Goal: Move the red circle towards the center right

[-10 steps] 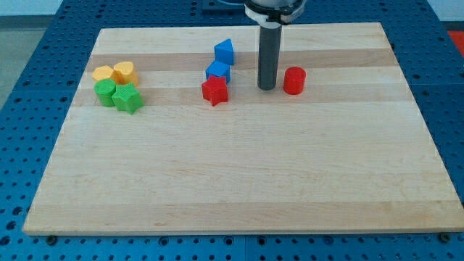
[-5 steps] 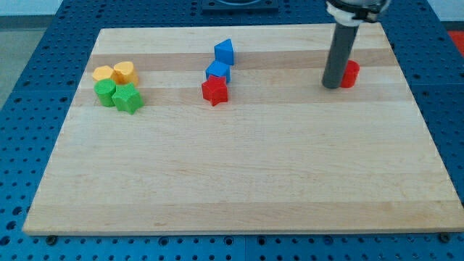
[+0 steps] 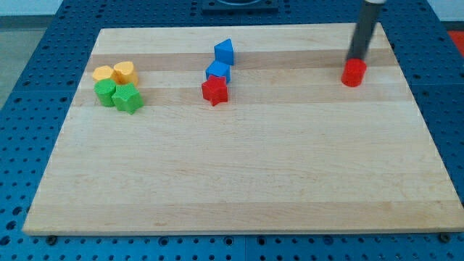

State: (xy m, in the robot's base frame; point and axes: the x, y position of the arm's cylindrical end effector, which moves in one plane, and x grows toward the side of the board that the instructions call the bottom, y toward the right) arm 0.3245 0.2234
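The red circle (image 3: 353, 73) is a short red cylinder on the wooden board (image 3: 239, 181), near the view's right edge in the upper part. My tip (image 3: 357, 60) is at the end of the dark rod, just above the red circle in the view, right at its far edge. I cannot tell whether the tip touches it.
A red star (image 3: 214, 90), a blue block (image 3: 217, 71) and a blue triangle-like block (image 3: 225, 51) cluster at the upper middle. Two yellow blocks (image 3: 116, 72) and two green blocks (image 3: 118, 95) sit together at the upper left.
The red circle was pushed from the board's middle toward the view's right. My rod moved from the circle's left side to its upper side.
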